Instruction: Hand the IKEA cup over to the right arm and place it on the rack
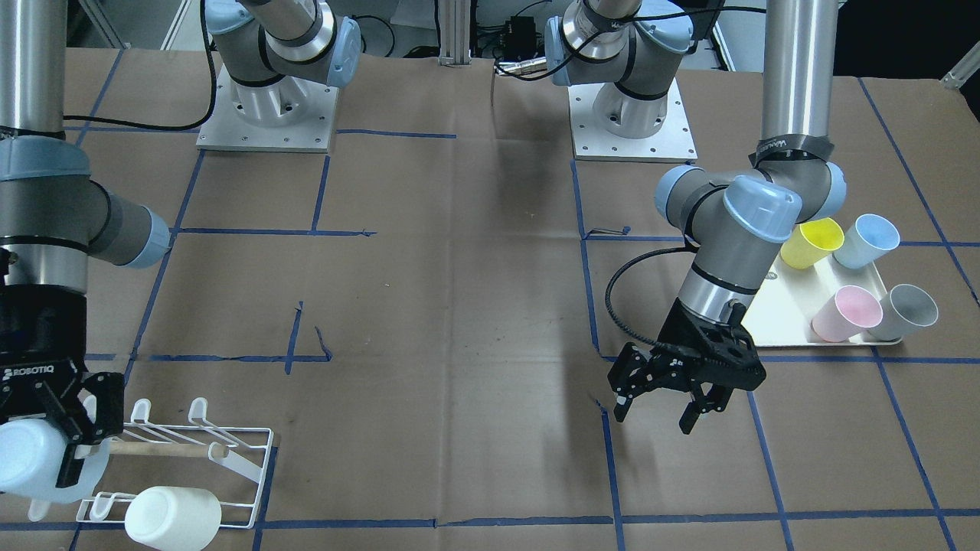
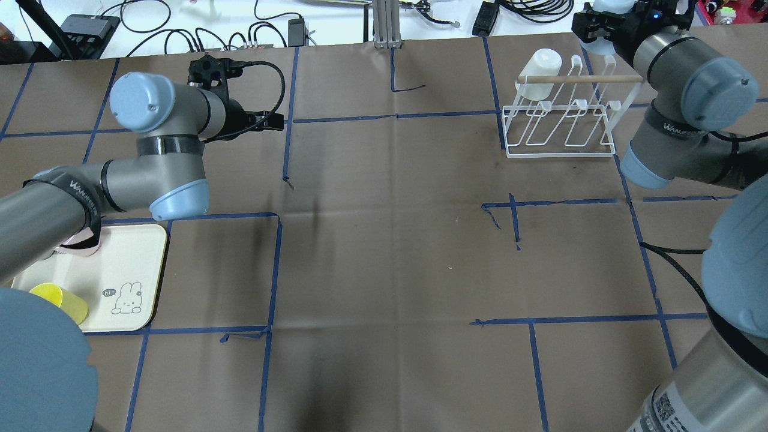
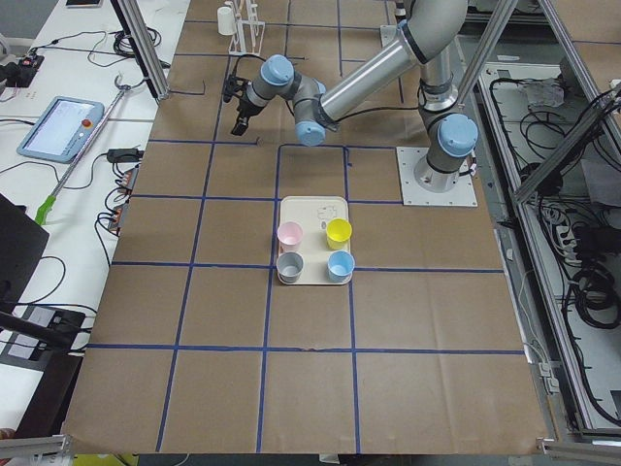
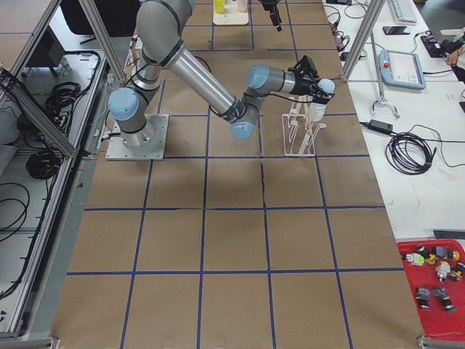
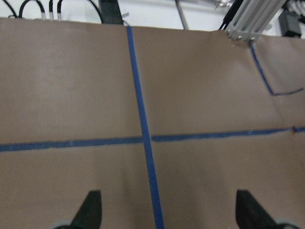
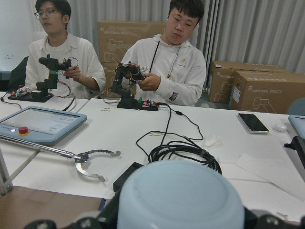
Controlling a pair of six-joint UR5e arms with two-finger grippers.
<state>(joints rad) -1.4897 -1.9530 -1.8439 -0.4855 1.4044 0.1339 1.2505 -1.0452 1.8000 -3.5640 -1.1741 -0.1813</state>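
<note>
My right gripper (image 1: pixel 53 440) is shut on a pale blue IKEA cup (image 1: pixel 23 459), held on its side at the end of the white wire rack (image 1: pixel 249 459), next to the wooden dowel (image 1: pixel 161 450). In the right wrist view the cup's base (image 6: pixel 178 200) fills the space between the fingers. From overhead, the gripper (image 2: pixel 606 27) is just beyond the rack's (image 2: pixel 558 147) far right corner. A white cup (image 1: pixel 172 516) hangs on a rack peg. My left gripper (image 1: pixel 662 409) is open and empty above the bare table; its fingertips (image 5: pixel 90 210) stand wide apart.
A cream tray (image 1: pixel 777 314) near the left arm holds yellow (image 1: pixel 811 241), blue (image 1: pixel 865 241), pink (image 1: pixel 846 312) and grey (image 1: pixel 907 312) cups. Brown paper with blue tape lines covers the table. Two operators sit beyond the table's far edge, with cables and a tablet.
</note>
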